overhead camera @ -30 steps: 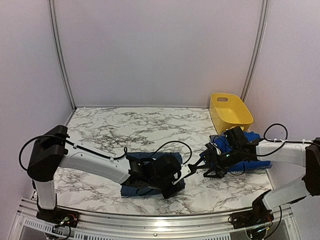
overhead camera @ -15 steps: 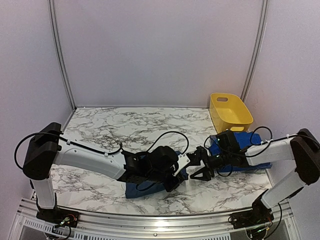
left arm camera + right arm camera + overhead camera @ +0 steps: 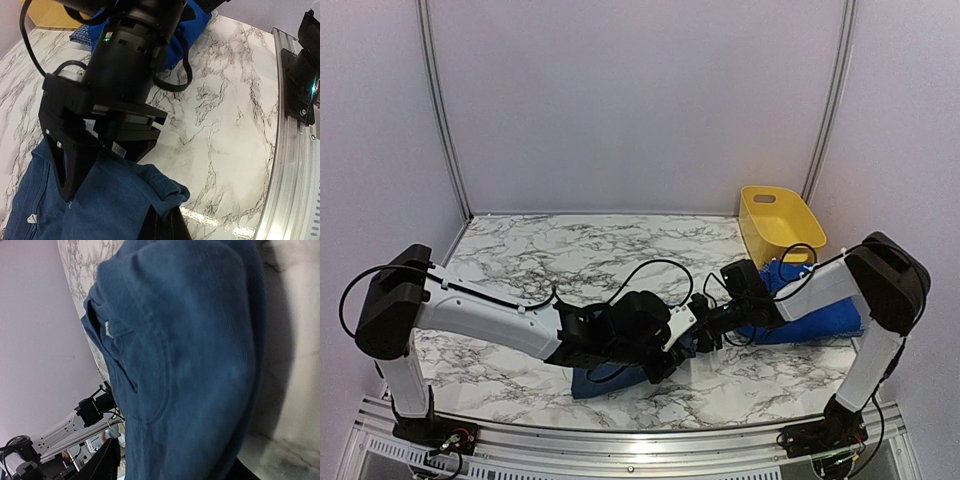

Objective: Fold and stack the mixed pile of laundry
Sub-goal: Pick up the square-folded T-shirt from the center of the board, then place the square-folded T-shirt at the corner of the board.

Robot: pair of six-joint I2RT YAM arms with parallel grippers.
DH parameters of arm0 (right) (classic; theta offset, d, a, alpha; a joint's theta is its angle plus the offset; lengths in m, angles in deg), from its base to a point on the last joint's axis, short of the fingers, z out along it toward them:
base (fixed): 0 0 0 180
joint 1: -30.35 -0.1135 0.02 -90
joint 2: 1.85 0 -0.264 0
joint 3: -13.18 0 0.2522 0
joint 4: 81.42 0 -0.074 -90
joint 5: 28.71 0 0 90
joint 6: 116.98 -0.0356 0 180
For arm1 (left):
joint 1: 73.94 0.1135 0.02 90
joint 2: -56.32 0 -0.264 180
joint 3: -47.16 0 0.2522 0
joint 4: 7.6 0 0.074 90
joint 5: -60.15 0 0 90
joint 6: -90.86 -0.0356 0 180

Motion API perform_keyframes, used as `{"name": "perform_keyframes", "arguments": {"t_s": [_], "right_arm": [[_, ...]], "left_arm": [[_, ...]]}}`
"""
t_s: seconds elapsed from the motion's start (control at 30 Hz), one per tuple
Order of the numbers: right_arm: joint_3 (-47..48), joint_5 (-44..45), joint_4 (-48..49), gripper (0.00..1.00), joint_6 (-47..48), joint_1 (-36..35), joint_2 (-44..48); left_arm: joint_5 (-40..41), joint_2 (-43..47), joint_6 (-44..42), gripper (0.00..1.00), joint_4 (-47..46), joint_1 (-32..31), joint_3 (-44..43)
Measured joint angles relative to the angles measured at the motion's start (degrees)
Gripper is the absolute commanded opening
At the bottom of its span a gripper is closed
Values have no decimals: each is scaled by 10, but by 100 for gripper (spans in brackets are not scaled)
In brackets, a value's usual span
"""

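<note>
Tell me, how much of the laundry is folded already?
A finished stack shows already. In hand: the left gripper and right gripper meet at one edge of the dark denim garment. Done: the royal-blue garment and checked shirt, lying together near the yellow tub.

Dark denim-blue garment (image 3: 110, 200), yellow tub (image 3: 802, 240)

we're looking at a robot lab booth here: plain lilac walls (image 3: 640, 100) are closing in a marble-print table (image 3: 550, 250), metal poles (image 3: 442, 110) are running up the corners, and two white arms (image 3: 490, 322) are sitting bolted along an aluminium rail (image 3: 620, 445), cables (image 3: 655, 268) trailing.
</note>
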Motion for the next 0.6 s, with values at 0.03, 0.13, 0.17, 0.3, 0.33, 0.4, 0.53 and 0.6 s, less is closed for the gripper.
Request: {"name": "perform_keyframes", "arguments": {"t_s": [0.03, 0.13, 0.17, 0.3, 0.33, 0.4, 0.53, 0.6], "right_arm": [[9, 3, 2, 48, -2, -3, -16], [28, 6, 4, 33, -3, -9, -50], [33, 6, 3, 22, 0, -10, -54], [47, 16, -16, 0, 16, -12, -62], [52, 18, -28, 0, 27, -12, -63], [67, 25, -63, 0, 52, -13, -62], [103, 50, -160, 0, 122, -13, -48], [117, 66, -213, 0, 158, -13, -27]], "left_arm": [[1, 0, 0, 0, -2, -1, 3], [2, 0, -1, 0, -9, -2, 12], [2, 0, -1, 0, -10, -2, 14], [8, 1, -1, 24, -12, -3, 17], [12, 3, 0, 37, -12, -3, 18], [19, 9, -3, 62, -12, -3, 23], [48, 35, 9, 99, 0, -1, 26], [58, 62, 21, 99, 6, 5, 32]]}}
